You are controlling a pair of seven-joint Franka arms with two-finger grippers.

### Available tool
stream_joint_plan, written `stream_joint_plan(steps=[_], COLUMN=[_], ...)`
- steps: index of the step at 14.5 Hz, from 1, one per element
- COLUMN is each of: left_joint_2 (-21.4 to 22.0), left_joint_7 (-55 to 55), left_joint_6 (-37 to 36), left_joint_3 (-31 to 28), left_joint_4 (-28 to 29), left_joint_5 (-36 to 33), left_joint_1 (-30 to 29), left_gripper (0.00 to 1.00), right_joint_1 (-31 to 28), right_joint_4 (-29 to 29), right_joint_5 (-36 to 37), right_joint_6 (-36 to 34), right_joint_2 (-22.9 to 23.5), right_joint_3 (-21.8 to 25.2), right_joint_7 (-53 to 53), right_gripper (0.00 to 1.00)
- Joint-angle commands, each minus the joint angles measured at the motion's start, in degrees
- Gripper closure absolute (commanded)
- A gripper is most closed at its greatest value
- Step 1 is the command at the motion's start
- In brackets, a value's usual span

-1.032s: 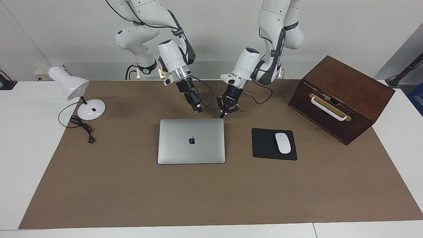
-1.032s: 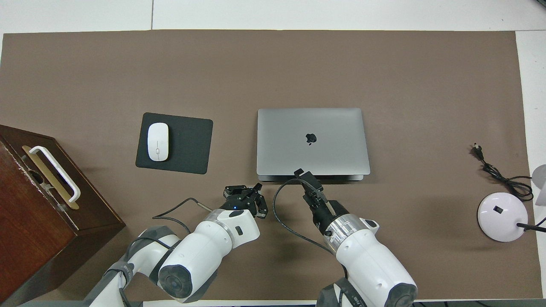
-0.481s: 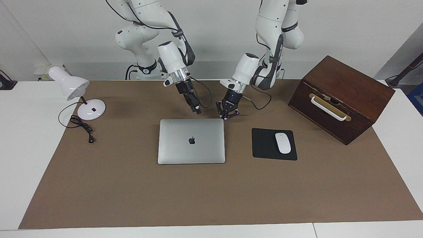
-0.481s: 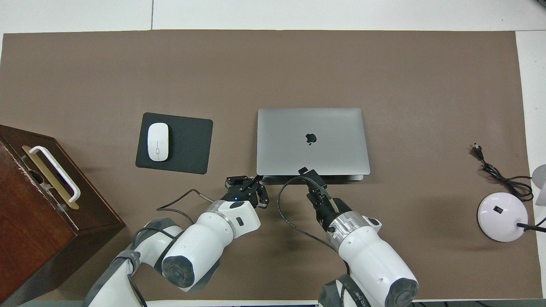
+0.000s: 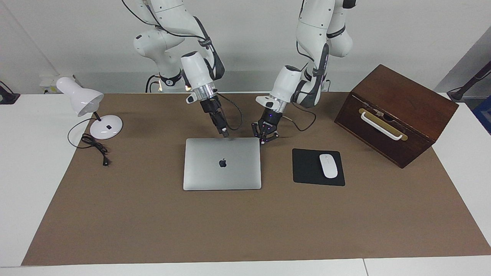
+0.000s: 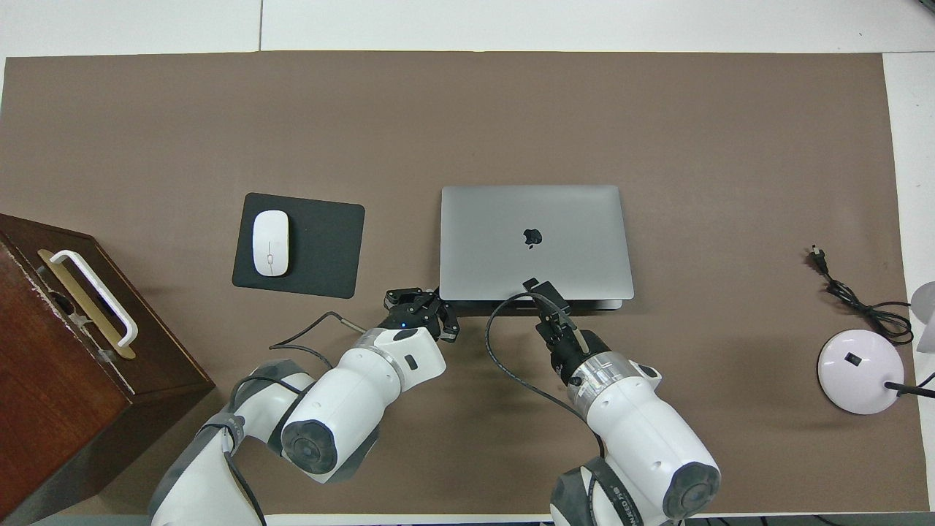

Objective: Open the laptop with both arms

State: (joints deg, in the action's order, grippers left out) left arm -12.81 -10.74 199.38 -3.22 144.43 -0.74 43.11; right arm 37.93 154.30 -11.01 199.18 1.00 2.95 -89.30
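The silver-grey laptop (image 5: 222,168) lies closed and flat on the brown mat, apple logo up; it also shows in the overhead view (image 6: 533,219). My right gripper (image 5: 224,133) is low at the middle of the laptop's edge nearest the robots, fingers apart, and its tip (image 6: 542,286) overlaps the lid's rim from above. My left gripper (image 5: 264,138) is closed and empty, low beside the laptop's corner nearest the robots toward the left arm's end (image 6: 422,310). I cannot tell whether either gripper touches the laptop.
A black mouse pad (image 5: 307,168) with a white mouse (image 5: 328,165) lies beside the laptop toward the left arm's end. A brown wooden box (image 5: 395,115) with a white handle stands past it. A white desk lamp (image 5: 82,99) and its cable (image 5: 96,147) are at the right arm's end.
Both grippers have come down and moved toward the laptop's near edge. The right gripper's tip now overlaps the lid's rim. The laptop has stayed closed and has not moved.
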Motion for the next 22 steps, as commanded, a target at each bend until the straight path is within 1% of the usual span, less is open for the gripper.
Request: stream_joint_plan(steps=[1,4,14,22], left_joint_2=[-3.26,-4.33,-4.50,-4.77], left_joint_7=[1.16,1.16,1.16,1.16], left_joint_6=[1.10,1.10,1.19,1.19], left_joint_3=[-0.74,-0.74,-0.74,-0.74], left_joint_4=[-2.39,-3.18,-3.27,-3.18], left_joint_5=[0.30,0.30,0.12,0.12], left_joint_1=[0.04,0.04,0.57,1.01], left_gripper=[1.00,1.00,1.00,1.00], right_joint_1=[-0.49,-0.49,-0.49,-1.37], right_joint_4=[-1.11,-1.11,-1.19,-2.95], right_joint_5=[-1.03,-1.03,-1.03,-1.03], right_joint_6=[1.73,1.65,1.65,1.21], right_joint_2=[1.73,1.73,1.73,2.52], right_joint_3=[-0.58,-0.58,-0.58,-0.58], right_joint_7=[1.85,1.85,1.76,1.67], right_gripper=[0.00,0.00,0.00,0.00])
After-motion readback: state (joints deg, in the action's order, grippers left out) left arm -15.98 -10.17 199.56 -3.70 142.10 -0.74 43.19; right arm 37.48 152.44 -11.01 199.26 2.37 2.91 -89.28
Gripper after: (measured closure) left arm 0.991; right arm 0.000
